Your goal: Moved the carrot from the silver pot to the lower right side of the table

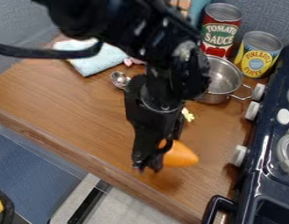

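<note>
Carrot in my grip, I am at the carrying and setting-down part of the job, as I judge it. The silver pot lies behind me, up the table from where I hang, and the carrot is clear of it, well on the near side. My gripper is closed on the carrot as far as its thickness allows, the two black fingers parted by what they pinch. Just how each one bears on the orange skin I cannot tell, since my own black parts hide most of the contact.

The thick orange body juts out from my fingers toward the stove's side, roughly straight down the view from the pot, while my fingertips hang a little farther left of the pot's line. It looks slightly raised, though I cannot be sure whether its underside touches the wood.

What I need next, I think, is to bring it slightly to the left and nearer the table's front edge, then lower until the wood bears its weight, and only then spread my fingers. The body is round and smooth, so it could roll if I let go too high. I should open gently and rise straight up, leaving the pot alone.
</note>
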Tool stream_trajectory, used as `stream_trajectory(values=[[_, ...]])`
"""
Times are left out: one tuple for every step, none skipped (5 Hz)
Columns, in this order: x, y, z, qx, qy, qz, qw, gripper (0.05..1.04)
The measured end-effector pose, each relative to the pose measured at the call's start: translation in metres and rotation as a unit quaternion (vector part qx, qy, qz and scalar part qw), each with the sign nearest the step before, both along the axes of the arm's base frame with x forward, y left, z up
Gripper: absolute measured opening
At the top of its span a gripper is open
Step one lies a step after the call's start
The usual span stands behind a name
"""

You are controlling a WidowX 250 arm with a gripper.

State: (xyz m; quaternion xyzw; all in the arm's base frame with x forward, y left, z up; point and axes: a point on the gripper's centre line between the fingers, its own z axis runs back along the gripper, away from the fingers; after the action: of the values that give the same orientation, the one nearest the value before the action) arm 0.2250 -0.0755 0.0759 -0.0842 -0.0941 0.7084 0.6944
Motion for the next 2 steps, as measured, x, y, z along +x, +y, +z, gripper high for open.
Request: stream_trajectory(values=[[0.0015,0.0030,-0.0155,0.008,0.024,-0.011,0.9996,0.637],[0.0035,0.0061,-0.0232,0.004,0.042,-0.006,0.9991,0.691]])
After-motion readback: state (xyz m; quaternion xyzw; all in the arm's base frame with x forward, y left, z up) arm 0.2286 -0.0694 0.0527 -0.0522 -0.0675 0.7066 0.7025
